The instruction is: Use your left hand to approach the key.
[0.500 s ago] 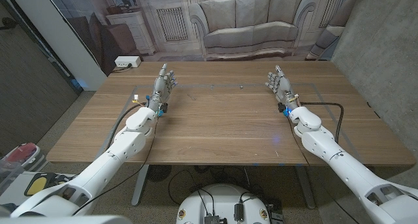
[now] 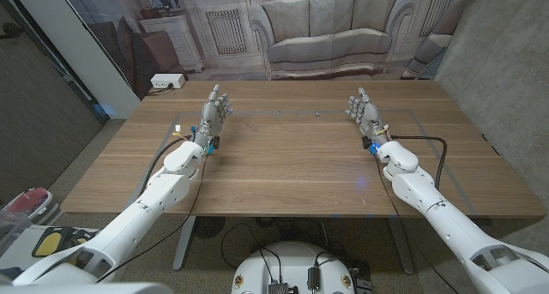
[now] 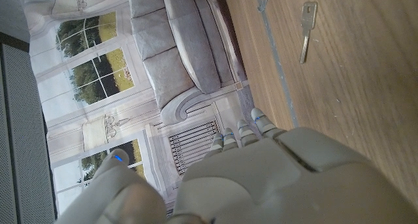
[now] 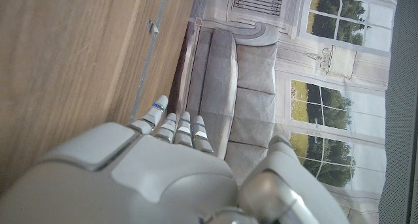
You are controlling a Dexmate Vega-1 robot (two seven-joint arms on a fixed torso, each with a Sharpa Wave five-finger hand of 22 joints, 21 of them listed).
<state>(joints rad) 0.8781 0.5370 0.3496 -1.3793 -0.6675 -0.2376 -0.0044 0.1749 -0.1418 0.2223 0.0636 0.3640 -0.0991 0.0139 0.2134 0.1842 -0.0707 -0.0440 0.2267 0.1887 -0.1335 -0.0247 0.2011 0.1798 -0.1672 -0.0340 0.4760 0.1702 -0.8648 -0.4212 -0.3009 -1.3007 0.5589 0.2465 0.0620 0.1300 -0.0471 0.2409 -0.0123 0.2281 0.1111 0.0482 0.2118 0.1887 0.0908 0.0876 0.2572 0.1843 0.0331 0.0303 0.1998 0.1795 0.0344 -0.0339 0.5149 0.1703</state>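
Fingers of left hand (image 2: 215, 108) extended, slightly apart, holding nothing; right hand (image 2: 364, 111) likewise. Key (image 3: 307, 31) lay on desk (image 2: 283, 165), well apart from left hand.

Wooden table (image 2: 292, 157), tape outline.
Small key (image 2: 316, 114) lies near far edge, just inside blue tape line (image 2: 257, 112).

Left hand (image 2: 214, 111) and right hand (image 2: 364, 111) empty, wooden table (image 2: 292, 157)
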